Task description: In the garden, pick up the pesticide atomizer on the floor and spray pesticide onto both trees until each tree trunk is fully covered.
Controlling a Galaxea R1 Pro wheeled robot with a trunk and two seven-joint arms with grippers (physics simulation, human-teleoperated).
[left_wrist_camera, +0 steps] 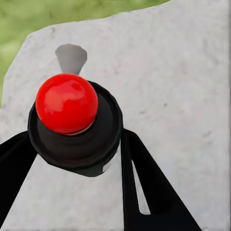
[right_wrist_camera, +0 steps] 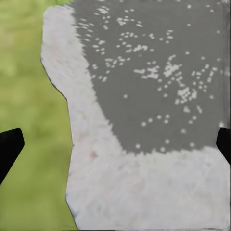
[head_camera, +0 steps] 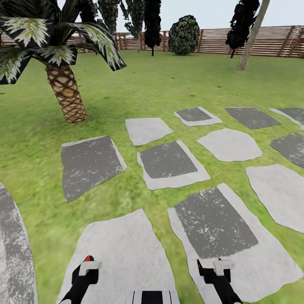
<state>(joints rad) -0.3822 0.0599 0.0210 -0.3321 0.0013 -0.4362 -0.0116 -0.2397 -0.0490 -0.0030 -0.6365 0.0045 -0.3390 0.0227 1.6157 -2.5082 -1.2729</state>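
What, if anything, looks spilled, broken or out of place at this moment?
Nothing stands out. The left gripper is shut on the atomizer, held upright over a stepping stone; the right gripper is open above another stone. No spray mist shows anywhere.

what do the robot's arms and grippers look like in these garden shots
Both arms are glossy black, each ending in a pale grey blocky wrist piece. The left gripper and the right gripper have flat, black, tapering fingers; in the right wrist view the black fingertips sit at both edges. No cables or markings are visible. A black-and-white striped part of the body shows between the arms.
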